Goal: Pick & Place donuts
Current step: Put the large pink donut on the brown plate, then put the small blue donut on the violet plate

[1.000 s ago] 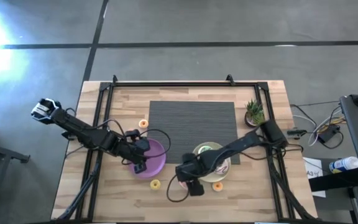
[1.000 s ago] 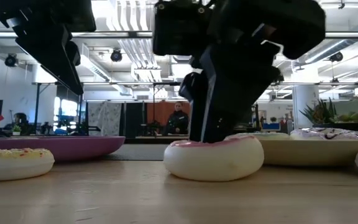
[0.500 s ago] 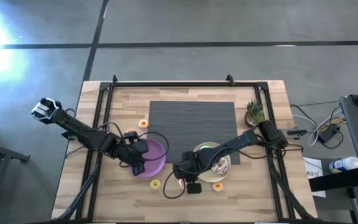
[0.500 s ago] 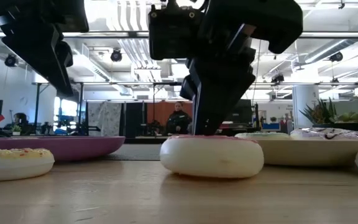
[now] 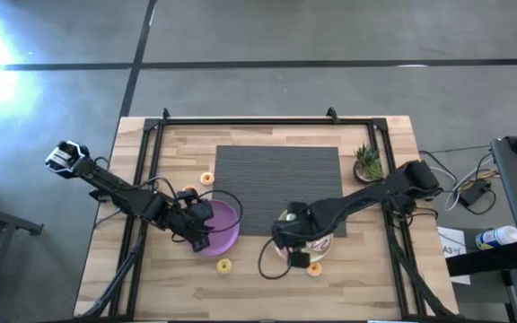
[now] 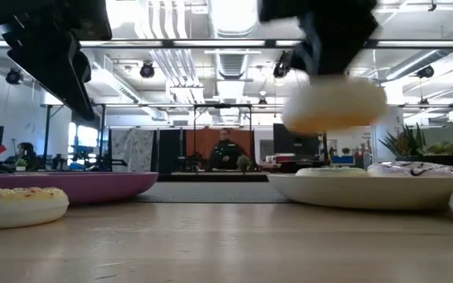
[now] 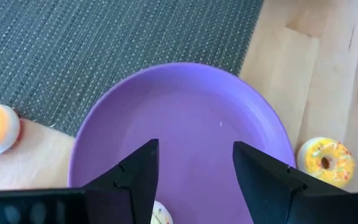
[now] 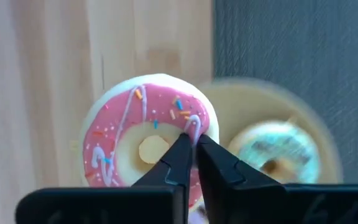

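Note:
The pink iced donut hangs in the air with my right gripper shut on it, beside the near-left rim of the pale-yellow plate. A green-white donut lies in that plate. In the low view the pink donut floats above the plate. My left gripper stands open over the purple plate, touching nothing. A yellow donut and two orange ones lie flat on the wood. My right gripper pinches the pink donut's ring just beside the hole, between its two nearly closed fingers. The fingers come from above, pointing down. The donut is lifted clear of the table and hangs roughly level, icing up.
A dark grey mat covers the table's middle and a small potted plant stands at the far right. A purple-white donut rests in the pale-yellow plate. Black frame rails run along the table's edges. A person stands in the room behind.
My right gripper has shut on the pink donut, raised it off the wood and carried it toward the table's right, next to the pale-yellow plate. The donut lay on the table before and now hangs clear.

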Tool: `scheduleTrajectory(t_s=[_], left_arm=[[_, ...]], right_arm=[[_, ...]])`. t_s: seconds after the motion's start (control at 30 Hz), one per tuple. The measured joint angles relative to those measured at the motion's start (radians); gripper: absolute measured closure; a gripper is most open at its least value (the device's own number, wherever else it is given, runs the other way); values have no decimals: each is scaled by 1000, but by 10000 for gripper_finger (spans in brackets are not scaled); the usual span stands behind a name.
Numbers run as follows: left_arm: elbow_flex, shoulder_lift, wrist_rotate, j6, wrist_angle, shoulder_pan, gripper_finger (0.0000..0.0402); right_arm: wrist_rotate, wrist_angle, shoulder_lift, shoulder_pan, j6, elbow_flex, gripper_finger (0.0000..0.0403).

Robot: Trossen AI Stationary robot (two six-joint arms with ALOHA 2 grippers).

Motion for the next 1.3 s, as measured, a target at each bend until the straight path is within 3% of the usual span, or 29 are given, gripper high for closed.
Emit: scheduleTrajectory(t_s=[0.2,0.33,0.6,0.77,1.03,1.3], left_arm=[[0,0,1,-13,9,0,223],[0,0,1,-34,14,0,223],[0,0,3,-35,16,-1,223],[0,0,4,-37,21,-1,223],[0,0,1,-35,24,-1,223],[0,0,0,-23,25,-1,223]], right_arm=[[1,126,15,2,85,-124,323],[71,37,-1,4,102,-137,269],[75,-52,-61,23,124,-122,192],[81,1,-141,129,214,-143,182],[87,129,-62,354,444,-150,184],[143,113,46,390,568,-138,184]])
